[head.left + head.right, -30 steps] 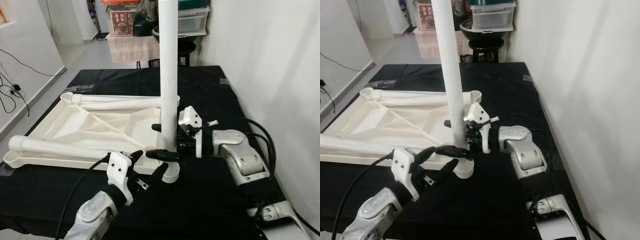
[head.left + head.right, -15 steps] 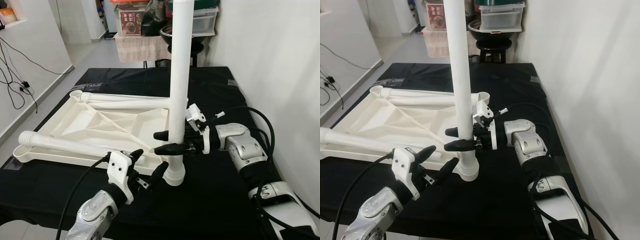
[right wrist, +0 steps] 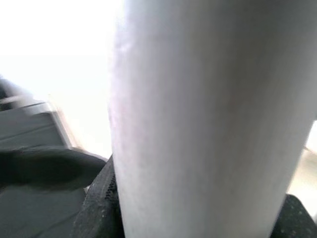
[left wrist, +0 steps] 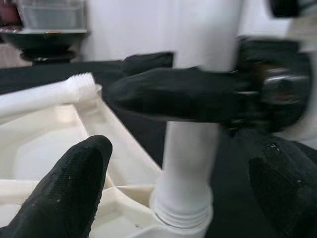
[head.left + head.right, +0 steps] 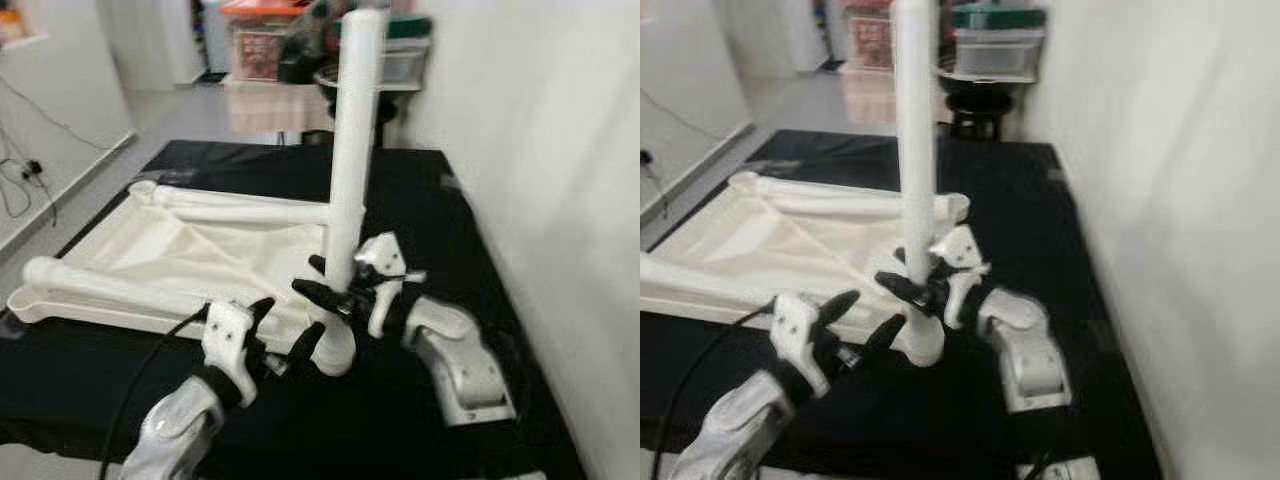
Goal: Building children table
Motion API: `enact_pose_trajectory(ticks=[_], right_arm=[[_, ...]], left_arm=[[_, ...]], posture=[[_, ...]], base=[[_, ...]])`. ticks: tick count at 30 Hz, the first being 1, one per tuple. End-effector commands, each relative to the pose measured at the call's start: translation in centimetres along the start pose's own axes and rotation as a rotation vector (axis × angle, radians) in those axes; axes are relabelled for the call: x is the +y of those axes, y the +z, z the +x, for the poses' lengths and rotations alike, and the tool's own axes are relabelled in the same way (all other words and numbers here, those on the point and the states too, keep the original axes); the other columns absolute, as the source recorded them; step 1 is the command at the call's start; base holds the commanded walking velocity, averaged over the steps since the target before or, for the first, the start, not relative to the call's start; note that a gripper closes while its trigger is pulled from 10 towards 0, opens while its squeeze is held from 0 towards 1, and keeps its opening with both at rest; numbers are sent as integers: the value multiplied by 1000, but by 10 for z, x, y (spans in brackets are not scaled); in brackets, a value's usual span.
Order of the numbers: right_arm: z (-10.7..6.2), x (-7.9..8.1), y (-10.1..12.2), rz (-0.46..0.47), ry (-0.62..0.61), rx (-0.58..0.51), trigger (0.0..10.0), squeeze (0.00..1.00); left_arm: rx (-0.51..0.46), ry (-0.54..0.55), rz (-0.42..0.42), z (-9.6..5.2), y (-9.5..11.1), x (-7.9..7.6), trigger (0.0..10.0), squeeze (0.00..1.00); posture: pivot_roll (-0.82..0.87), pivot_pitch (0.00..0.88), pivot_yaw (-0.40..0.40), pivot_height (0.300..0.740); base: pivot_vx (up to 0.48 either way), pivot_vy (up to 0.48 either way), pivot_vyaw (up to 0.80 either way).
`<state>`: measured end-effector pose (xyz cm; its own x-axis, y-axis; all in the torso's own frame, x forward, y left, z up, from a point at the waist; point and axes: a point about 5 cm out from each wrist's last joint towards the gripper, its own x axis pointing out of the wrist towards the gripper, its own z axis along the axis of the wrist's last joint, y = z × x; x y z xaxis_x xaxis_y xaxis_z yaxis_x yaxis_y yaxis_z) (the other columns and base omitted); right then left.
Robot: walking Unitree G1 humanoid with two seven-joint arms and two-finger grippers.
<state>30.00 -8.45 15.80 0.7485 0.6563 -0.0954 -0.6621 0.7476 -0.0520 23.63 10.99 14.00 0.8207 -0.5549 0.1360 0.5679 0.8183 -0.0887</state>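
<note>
Tabletop point(image 5: 150, 255), white and upside down on black mat point(image 5: 450, 215), has upright leg point(image 5: 352, 150) seated in its near right corner socket, right gripper point(image 5: 318, 280) clamped round it low, left gripper point(image 5: 285, 325) spread open beside base; likely leg-fitting step, next wants twisting tight.

A home's plain room or hallway: white walls point(image 5: 540, 130) on the right, grey floor point(image 5: 175, 115) at upper left, cables point(image 5: 25, 175) at the left edge, stacked storage boxes point(image 5: 998, 45) and a stool point(image 5: 975, 105) at top centre.
</note>
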Motion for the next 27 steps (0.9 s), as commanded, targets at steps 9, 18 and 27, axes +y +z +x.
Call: enact_pose_trajectory(ticks=[9,18,27], right_arm=[[9,-33,-16,-44,-188,180,10000,0],[25,-62,19,59,-29,48,10000,1000],[27,-60,33,-30,424,50,10000,0]], left_arm=[[19,4,-27,-5,-4,0,10000,0],[53,-65,-11,-12,-7,-10,10000,0],[50,-61,-24,-18,-7,-18,10000,0]], posture=[[-72,0,3,740],[-60,0,14,740],[-48,0,9,740]], base=[[0,0,0],[0,0,0],[0,0,0]])
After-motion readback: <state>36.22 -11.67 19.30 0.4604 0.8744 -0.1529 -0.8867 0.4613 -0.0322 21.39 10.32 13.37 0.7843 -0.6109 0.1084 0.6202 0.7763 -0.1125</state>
